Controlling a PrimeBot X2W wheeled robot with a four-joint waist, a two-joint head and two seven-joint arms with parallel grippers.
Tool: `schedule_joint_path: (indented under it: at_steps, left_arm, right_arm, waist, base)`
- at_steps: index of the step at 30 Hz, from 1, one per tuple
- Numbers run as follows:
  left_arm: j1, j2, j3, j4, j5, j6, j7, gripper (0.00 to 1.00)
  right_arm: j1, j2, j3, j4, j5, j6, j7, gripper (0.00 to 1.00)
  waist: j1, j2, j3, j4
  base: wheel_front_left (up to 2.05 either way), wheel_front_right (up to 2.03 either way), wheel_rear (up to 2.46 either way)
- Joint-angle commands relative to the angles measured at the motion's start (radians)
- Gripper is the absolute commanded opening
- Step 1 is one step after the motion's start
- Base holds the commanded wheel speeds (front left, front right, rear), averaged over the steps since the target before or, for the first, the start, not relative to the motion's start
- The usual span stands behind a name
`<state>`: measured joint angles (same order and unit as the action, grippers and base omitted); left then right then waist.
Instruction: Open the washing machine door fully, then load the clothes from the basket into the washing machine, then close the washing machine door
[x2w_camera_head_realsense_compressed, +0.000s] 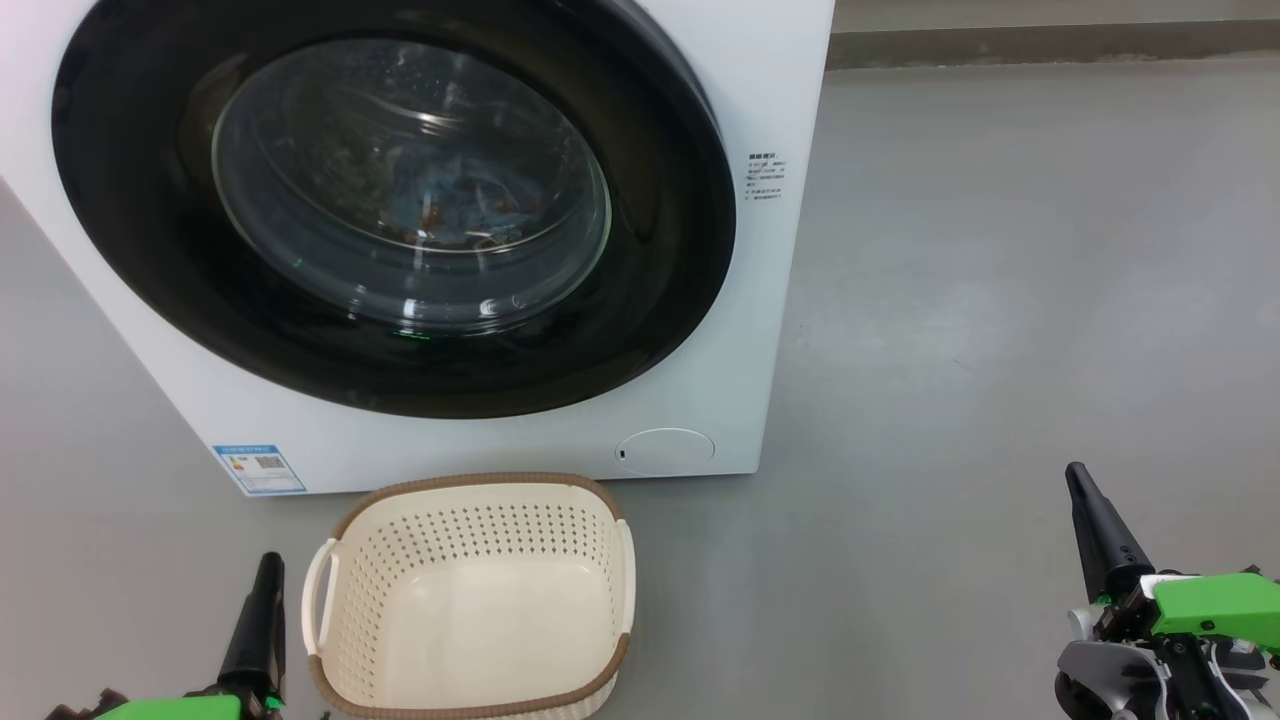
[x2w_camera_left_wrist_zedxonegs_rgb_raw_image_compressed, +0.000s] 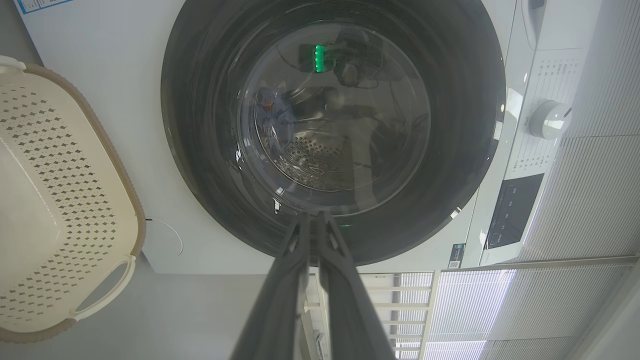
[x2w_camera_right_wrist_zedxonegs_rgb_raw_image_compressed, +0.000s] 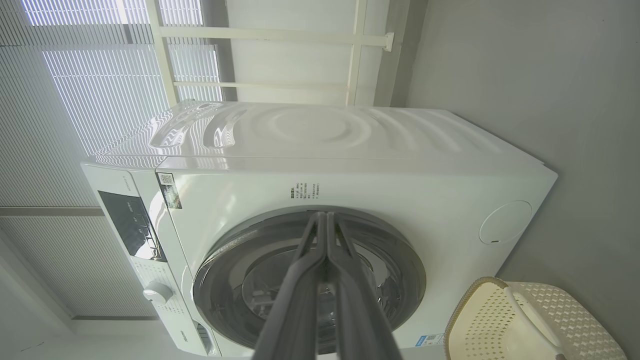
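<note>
The basket (x2w_camera_head_realsense_compressed: 470, 530) sits just beside the left gripper (x2w_camera_head_realsense_compressed: 269, 566).

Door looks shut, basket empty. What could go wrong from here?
1. The large round glossy black door looks closed on the white boxy washing machine, but its latch is hidden, so it may not be caught.
2. Blue printed clothes show low behind the glass; fabric pinched at the seal can't be ruled out.
3. The cream perforated plastic basket stands right beside the shut left gripper; moving that arm might knock it.
</note>
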<state>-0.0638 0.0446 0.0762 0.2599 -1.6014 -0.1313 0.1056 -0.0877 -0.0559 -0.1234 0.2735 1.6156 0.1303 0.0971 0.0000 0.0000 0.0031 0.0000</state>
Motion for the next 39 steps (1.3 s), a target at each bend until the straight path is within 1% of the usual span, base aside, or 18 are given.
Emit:
schedule_joint_path:
  at_steps: [1,39]
  left_arm:
    - [-0.044,0.009,0.034,-0.015,-0.01,0.001,0.005,0.0]
    - [-0.044,0.007,0.036,-0.015,-0.008,0.001,0.007,0.0]
  right_arm:
    - [-0.019,-0.002,0.02,-0.029,0.002,0.0,0.008,0.0]
    - [-0.02,0.001,0.015,-0.029,-0.002,0.0,0.012,0.0]
  waist:
    - [0.0,0.0,0.0,0.0]
    - [0.0,0.0,0.0,0.0]
  base:
    - [0.0,0.0,0.0]
    - [0.0,0.0,0.0]
